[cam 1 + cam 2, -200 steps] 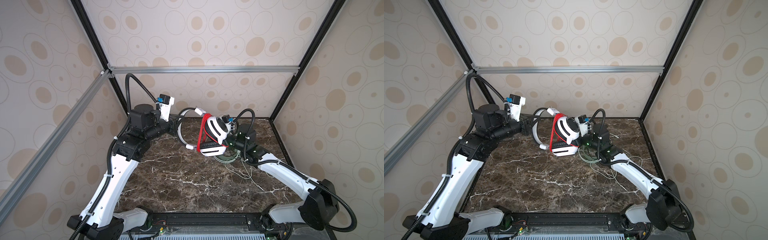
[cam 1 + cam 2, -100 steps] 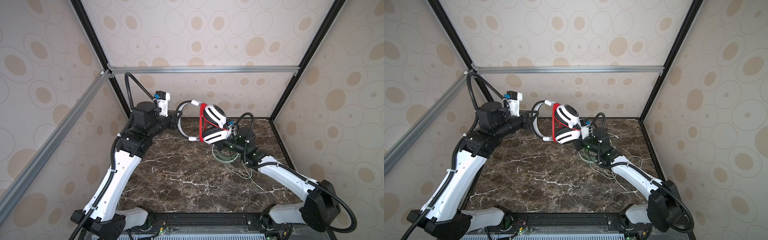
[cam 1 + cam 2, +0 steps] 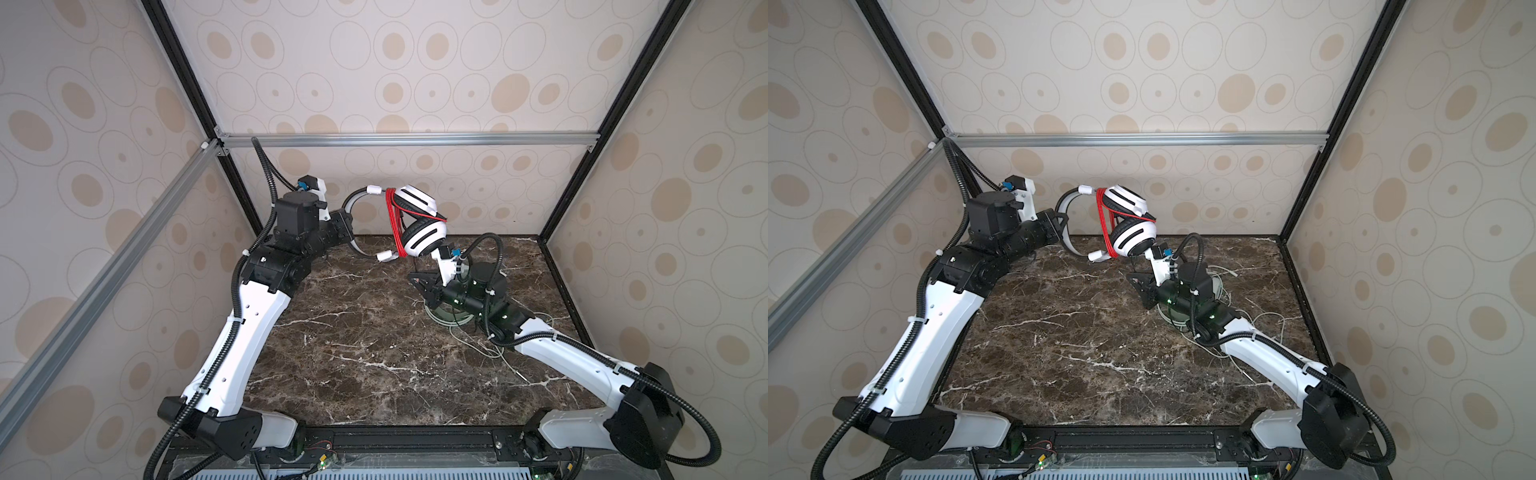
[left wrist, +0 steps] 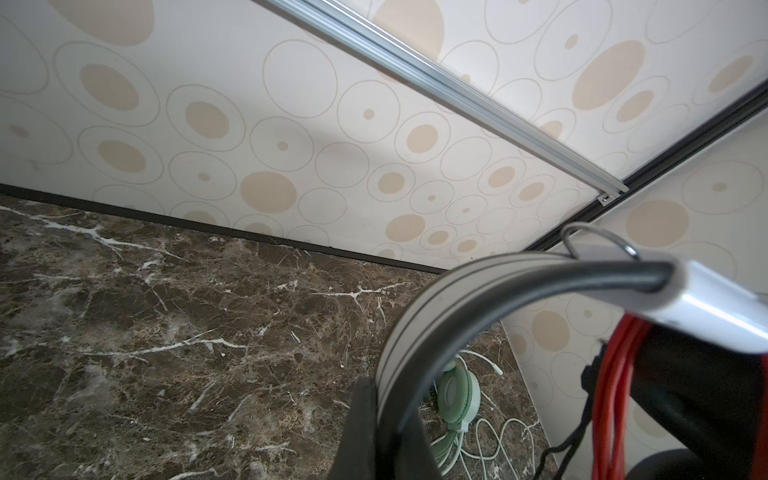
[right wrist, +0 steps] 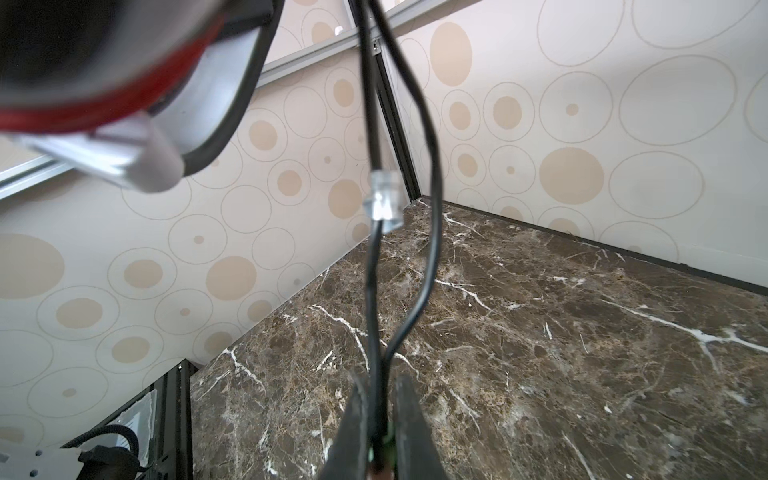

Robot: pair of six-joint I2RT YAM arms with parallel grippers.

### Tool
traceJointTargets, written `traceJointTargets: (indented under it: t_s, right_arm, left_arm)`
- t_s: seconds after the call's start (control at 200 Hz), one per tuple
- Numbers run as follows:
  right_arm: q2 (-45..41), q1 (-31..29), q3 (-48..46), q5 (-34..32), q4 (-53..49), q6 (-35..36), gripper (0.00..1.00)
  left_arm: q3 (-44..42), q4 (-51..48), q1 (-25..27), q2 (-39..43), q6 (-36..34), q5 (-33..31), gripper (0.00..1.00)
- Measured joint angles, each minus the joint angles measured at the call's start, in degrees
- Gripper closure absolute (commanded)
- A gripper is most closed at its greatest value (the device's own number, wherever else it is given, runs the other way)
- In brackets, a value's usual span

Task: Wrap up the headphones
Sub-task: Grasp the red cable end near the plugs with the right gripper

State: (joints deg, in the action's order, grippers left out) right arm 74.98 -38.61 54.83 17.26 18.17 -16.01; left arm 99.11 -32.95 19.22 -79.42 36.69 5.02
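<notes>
The left end effector point(image 3: 348, 232), clamping the white headset point(image 3: 422, 243), has raised it above the right end effector point(image 5: 380, 401), now pinching its cord point(image 5: 435, 208) for winding.

Dark brown marble table point(image 3: 357, 357), white veins, walled on three sides
Mint-green headset point(image 4: 459, 395) lies flat on it twd the back rt, its pale green cable point(image 3: 505, 359) sprawled in loose loops just beside
</notes>
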Motion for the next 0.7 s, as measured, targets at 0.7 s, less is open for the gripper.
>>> traceJointTargets:
  t_s: [0.7]
  right_arm:
    - [1.1, -10.7, 8.9, -10.8, -16.9, 12.1, 0.98]
  left_arm:
    - [-2.3, -1.2, -2.2, -5.7, -7.3, -11.8, 1.00]
